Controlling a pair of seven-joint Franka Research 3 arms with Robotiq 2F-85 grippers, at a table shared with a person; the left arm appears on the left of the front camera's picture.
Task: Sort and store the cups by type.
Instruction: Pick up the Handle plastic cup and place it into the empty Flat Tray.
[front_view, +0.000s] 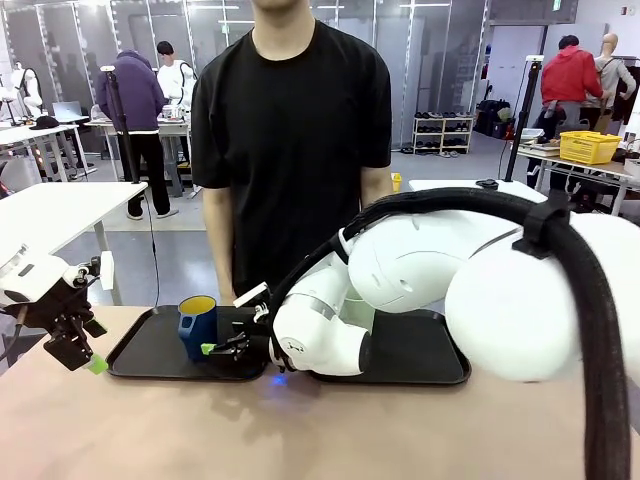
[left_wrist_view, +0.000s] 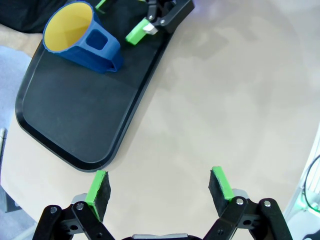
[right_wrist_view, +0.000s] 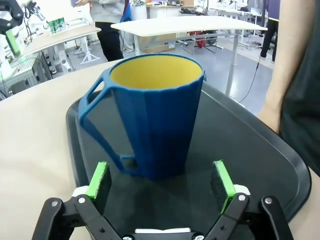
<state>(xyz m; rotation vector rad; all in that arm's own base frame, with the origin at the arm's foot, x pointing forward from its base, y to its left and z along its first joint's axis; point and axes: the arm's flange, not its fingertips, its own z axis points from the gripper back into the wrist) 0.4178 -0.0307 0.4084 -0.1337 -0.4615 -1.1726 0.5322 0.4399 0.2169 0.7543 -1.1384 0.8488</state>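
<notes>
One mug (right_wrist_view: 152, 125) upright on left tray (right_wrist_view: 260, 150); right gripper (right_wrist_view: 161, 182) jaws apart just near it — back off straight, no nudging.

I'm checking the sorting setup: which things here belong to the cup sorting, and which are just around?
Part of the job:
- blue mug, upright on the left black tray
- right black tray
- right gripper, fingers open before the mug
- left gripper, open

Just around:
- yellow crate behind

Mug (front_view: 198, 322) on left tray (front_view: 150, 355) — upright
</notes>
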